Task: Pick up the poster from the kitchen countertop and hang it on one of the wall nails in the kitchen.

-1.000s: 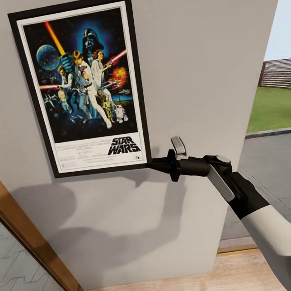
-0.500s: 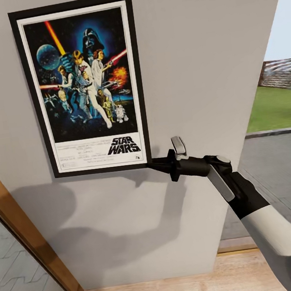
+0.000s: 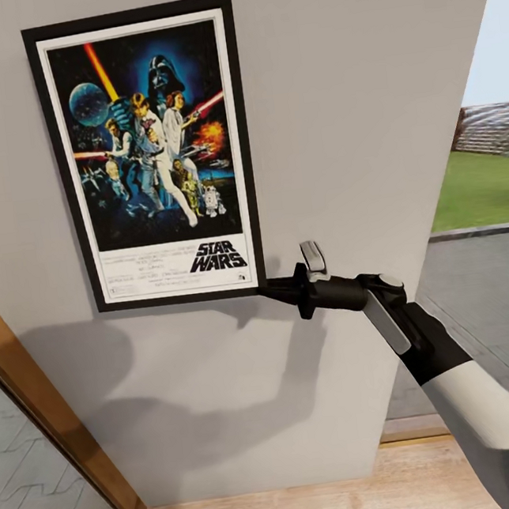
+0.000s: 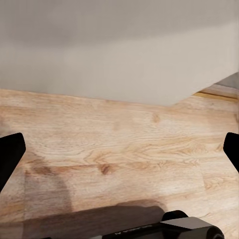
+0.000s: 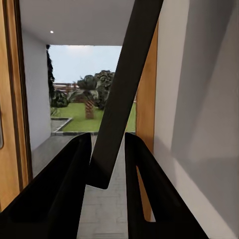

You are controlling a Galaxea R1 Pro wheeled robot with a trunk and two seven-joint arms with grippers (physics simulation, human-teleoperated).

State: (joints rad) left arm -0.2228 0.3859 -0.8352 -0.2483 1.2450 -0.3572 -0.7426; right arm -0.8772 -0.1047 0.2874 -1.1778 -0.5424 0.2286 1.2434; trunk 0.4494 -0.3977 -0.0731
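Head view: right claw (image 3: 268,287) sits mid-frame, pointing left, clamped on lower right corner of the poster (image 3: 146,152). Right wrist view confirms: two dark fingers (image 5: 64,194) close on either side of the poster's (image 5: 122,94) thin black edge, which runs diagonally up through centre of frame. Behind claw, black wrist w/ a grey tab sticking up, then the black-and-white arm (image 3: 463,396) running down to lower right corner.

Poster is upright, flat against the grey wall (image 3: 347,100), upper left of frame; black frame, white border, figures on dark blue, "STAR WARS" logo near bottom. Can't tell if it hangs on a nail or only from the claw. Shadows of poster and arm fall on wall below.

Wooden door frame (image 3: 62,437) slants along lower left; wood floor (image 3: 317,505) at bottom. Right edge: opening w/ grass and pavement outside.

Left wrist view: left claw (image 4: 119,149) spread wide, black fingertips (image 4: 10,154) at both frame edges, over wood floor, grey wall base beyond.
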